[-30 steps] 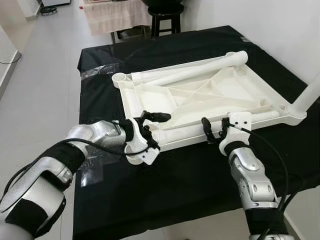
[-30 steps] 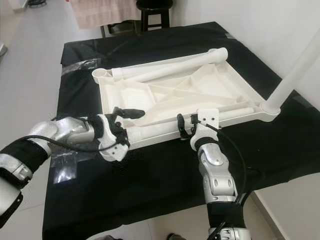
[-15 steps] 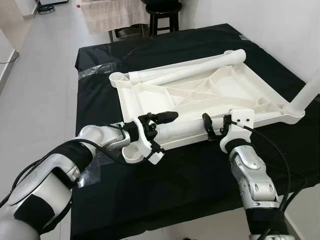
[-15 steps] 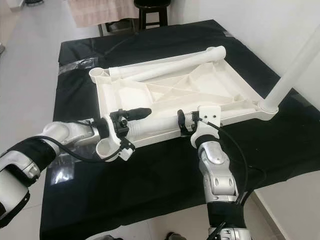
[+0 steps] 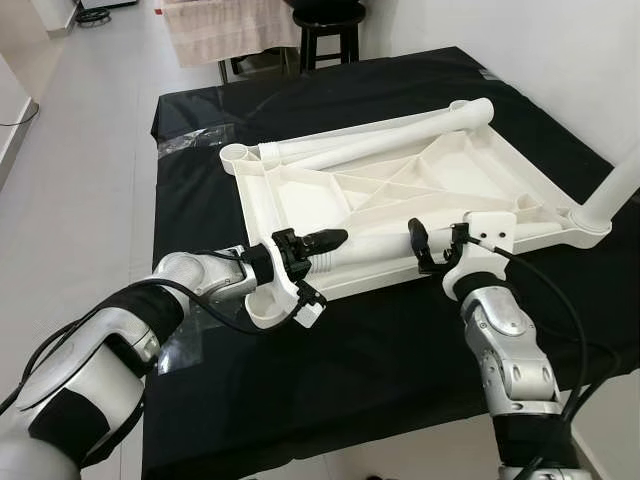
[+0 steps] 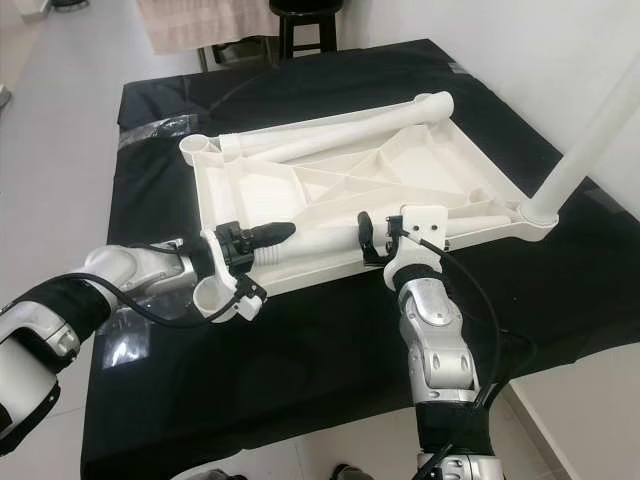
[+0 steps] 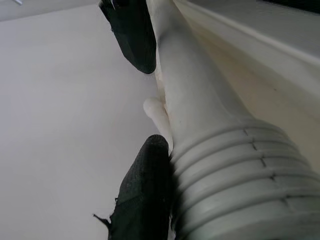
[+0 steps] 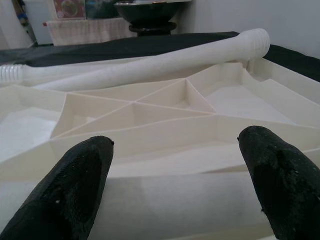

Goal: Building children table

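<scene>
The white plastic table top lies upside down on the black-covered table. One white leg stands upright in the table top's right corner. A second leg lies along its far edge. My left gripper is shut on a third leg near its ribbed end, and the leg lies along the near rim. The left fingers press it from both sides. My right gripper is open just over the leg's middle, its fingertips wide apart with the leg below them.
Clear plastic wrap lies on the black cloth at the far left and by my left forearm. A black stool and a cloth-draped stand are beyond the table. A white wall runs along the right.
The left gripper has turned the leg. The right gripper has edged up along the leg and stays open. The camera shifted slightly.
</scene>
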`<state>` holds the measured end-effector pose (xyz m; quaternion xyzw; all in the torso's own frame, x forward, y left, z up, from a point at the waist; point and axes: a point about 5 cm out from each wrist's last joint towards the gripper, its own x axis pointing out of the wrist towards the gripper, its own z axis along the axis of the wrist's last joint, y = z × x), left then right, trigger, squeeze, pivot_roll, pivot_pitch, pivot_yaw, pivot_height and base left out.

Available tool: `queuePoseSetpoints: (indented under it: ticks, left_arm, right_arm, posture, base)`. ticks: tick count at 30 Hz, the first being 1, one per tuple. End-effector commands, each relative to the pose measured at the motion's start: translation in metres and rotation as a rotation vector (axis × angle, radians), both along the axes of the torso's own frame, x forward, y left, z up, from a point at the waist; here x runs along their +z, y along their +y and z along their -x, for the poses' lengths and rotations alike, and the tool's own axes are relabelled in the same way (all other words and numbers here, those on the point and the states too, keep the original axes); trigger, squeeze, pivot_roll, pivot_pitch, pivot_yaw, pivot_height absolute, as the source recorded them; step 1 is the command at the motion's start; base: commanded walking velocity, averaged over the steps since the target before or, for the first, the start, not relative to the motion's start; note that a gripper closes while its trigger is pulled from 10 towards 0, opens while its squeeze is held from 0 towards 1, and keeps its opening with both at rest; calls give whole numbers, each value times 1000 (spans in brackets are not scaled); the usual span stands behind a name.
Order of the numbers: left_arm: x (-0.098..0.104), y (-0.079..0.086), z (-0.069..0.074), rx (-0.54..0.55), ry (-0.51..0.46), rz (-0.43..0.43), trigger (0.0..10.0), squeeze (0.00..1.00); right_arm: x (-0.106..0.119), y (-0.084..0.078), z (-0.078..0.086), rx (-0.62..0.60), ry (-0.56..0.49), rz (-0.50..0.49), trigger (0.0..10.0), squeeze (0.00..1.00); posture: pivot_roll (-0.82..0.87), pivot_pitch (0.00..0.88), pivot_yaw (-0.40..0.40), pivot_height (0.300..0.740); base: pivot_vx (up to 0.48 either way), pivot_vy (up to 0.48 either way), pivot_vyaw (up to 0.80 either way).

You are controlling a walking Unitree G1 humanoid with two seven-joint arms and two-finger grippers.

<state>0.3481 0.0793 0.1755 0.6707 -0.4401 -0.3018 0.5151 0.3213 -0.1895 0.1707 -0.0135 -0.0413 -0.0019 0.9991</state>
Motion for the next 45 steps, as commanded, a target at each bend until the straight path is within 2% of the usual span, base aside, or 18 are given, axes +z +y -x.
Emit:
queuePoseSetpoints:
  ticks: [1, 8, 10, 15, 22, 24, 25, 26, 27, 28, 29, 31, 35, 37, 38, 39, 40, 45]
  left_arm:
    - [24, 7, -9, 58, -53, 123, 0, 0]
    - [46, 21, -13, 109, -78, 232, 0, 0]
    - [70, 33, -14, 136, -116, 330, 0, 0]
    - [93, 46, -13, 161, -147, 422, 0, 0]
    - [100, 46, -11, 131, 22, 575, 0, 0]
    - [107, 44, -8, 76, 309, 875, 0, 0]
    - [107, 44, -8, 76, 309, 875, 0, 0]
    - [111, 45, -5, 5, 545, 1061, 196, 0]
    - [114, 48, -3, -97, 745, 1200, 8196, 0]
    - [114, 48, -3, -97, 745, 1200, 8196, 0]
    - [115, 51, 3, -225, 906, 1274, 10000, 0]
    - [115, 51, 3, -225, 906, 1274, 10000, 0]
    - [109, 57, 16, -438, 1152, 1304, 10000, 0]
    - [109, 57, 16, -438, 1152, 1304, 10000, 0]
    - [101, 58, 25, -520, 1301, 1244, 10000, 0]
    - [101, 58, 25, -520, 1301, 1244, 10000, 0]
    - [93, 58, 34, -602, 1427, 1179, 10000, 0]
    - [73, 66, 53, -764, 1684, 1051, 10000, 0]
  right_arm:
    - [1, -2, -1, 18, 3, -71, 10000, 0]
    - [31, 0, 1, 170, -110, -318, 10000, 0]
    - [55, -2, 7, 293, -195, -471, 10000, 0]
    - [74, -8, 14, 421, -272, -648, 10000, 0]
    - [75, -4, 16, 512, -263, -699, 10000, 0]
    - [75, 7, 14, 576, -240, -724, 10000, 0]
    - [75, 7, 14, 576, -240, -724, 10000, 0]
    - [76, 13, 14, 621, -232, -738, 10000, 0]
    - [79, 19, 13, 664, -227, -752, 10000, 0]
    - [79, 19, 13, 664, -227, -752, 10000, 0]
    - [82, 25, 13, 705, -223, -768, 10000, 0]
    - [82, 25, 13, 705, -223, -768, 10000, 0]
    - [90, 33, 13, 779, -218, -806, 10000, 0]
    - [90, 33, 13, 779, -218, -806, 10000, 0]
    - [93, 36, 12, 809, -213, -813, 10000, 0]
    - [93, 36, 12, 809, -213, -813, 10000, 0]
    - [94, 40, 11, 833, -205, -805, 10000, 0]
    - [101, 50, 12, 917, -200, -789, 10000, 0]
  posture:
    - [-8, 136, 31, 740]
    - [-12, 136, 32, 740]
    - [-15, 137, 30, 740]
    - [-11, 134, 25, 740]
    - [-8, 129, 21, 740]
    - [-6, 123, 17, 740]
    - [-6, 123, 17, 740]
    - [-4, 121, 16, 740]
    - [-4, 121, 15, 740]
    - [-4, 121, 15, 740]
    - [0, 120, 14, 740]
    - [0, 120, 14, 740]
    - [4, 125, 14, 740]
    - [4, 125, 14, 740]
    - [7, 125, 13, 740]
    - [7, 125, 13, 740]
    - [7, 125, 13, 740]
    - [12, 128, 12, 740]
  base:
    - [0, 0, 0]
    - [0, 0, 0]
    - [0, 0, 0]
    - [0, 0, 0]
    - [0, 0, 0]
    - [0, 0, 0]
    - [0, 0, 0]
    - [0, 0, 0]
    - [0, 0, 0]
    - [0, 0, 0]
    - [0, 0, 0]
    - [0, 0, 0]
    - [0, 0, 0]
    - [0, 0, 0]
    - [0, 0, 0]
    - [0, 0, 0]
    - [0, 0, 0]
    - [0, 0, 0]
